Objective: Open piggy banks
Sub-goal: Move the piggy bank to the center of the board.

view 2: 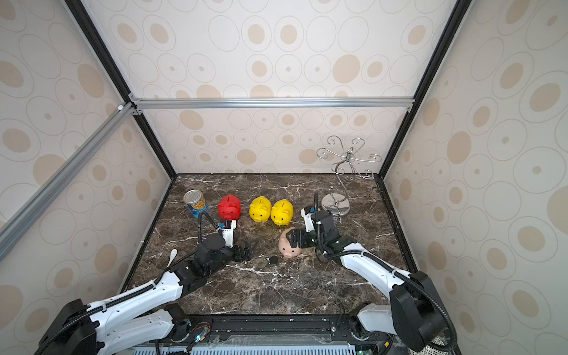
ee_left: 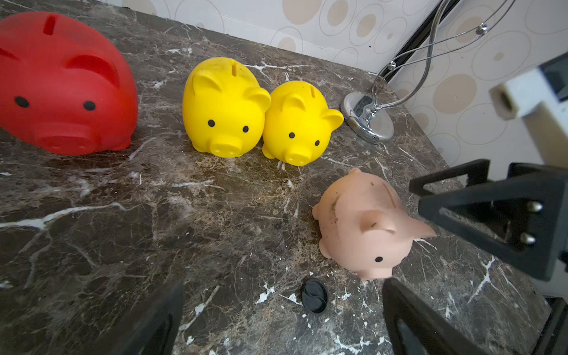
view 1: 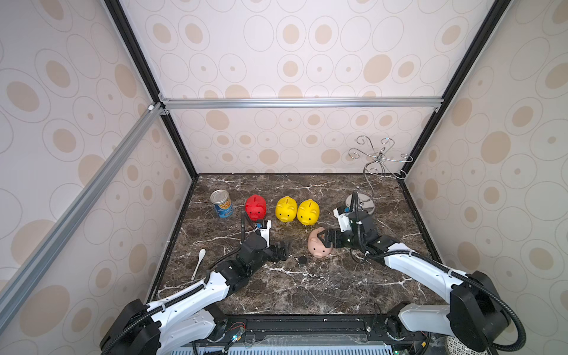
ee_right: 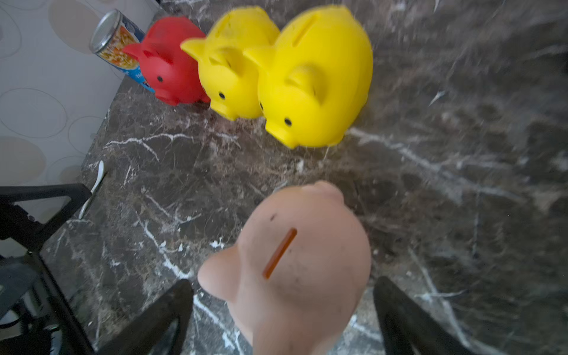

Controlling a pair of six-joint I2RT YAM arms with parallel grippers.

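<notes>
Pale pink piggy bank (view 1: 315,247) upright on the dark marble tabletop (view 1: 276,292), right of centre in both top views, snout toward the lower edge of the frame. Right gripper (ee_right: 282,284) spread wide above and to the right of it, fingers not yet around it, so not clamped. Left gripper (ee_left: 282,284) likewise spread wide and empty, well above the marble left of the pig. Small black round plug (ee_left: 314,296) on the marble between that gripper and the pig; probably this pig's stopper, so likely opened already.

Red piggy bank (view 1: 255,206), left yellow piggy bank (view 1: 285,209) and right yellow piggy bank (view 1: 308,212) in a row just above centre, the yellows touching. Bellies hidden, so plugs impossible to check.

Handling, judged by looks: hollow, light, smooth and rounded, perhaps slightly yielding; apt to slide or squirt out of a hard pinch. Best taken across the broad flanks behind the ears, then tipped belly-up for the other gripper to pinch the plug.
</notes>
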